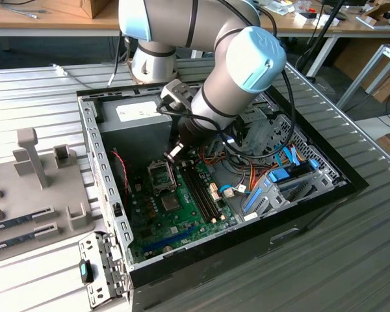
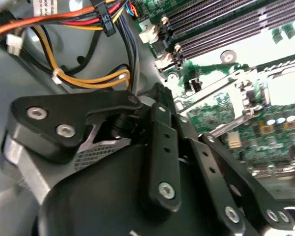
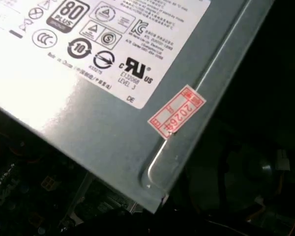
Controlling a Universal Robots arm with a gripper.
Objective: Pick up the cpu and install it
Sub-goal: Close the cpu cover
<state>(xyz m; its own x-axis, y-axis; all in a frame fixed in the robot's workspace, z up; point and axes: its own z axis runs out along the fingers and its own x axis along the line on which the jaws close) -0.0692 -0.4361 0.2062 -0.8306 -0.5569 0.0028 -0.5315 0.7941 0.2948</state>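
The arm reaches down into the open computer case [image 1: 110,195], which lies on its side on the worktop [image 1: 351,260]. The claw [image 1: 173,153] sits low over the green motherboard [image 1: 172,218], just above the metal-framed socket [image 1: 162,174], beside the grey power supply [image 1: 140,117].

Claw state: the linkage arms are plain in the second wrist view [image 2: 162,147]; it is clenched shut on nothing.

The cpu cannot be picked out with confidence. The socket frame [image 2: 280,88] appears in the second wrist view with a pale, overexposed square inside it, which may be the chip or a bare seat. Its heading and axis cannot be judged; being square, it has no long axis.

Progress, as a judgement: work is at the socket, in the placing stage, seating unconfirmed. Memory sticks [image 1: 16,224] rest in a grey fixture [image 1: 39,188] at the exterior view's left.
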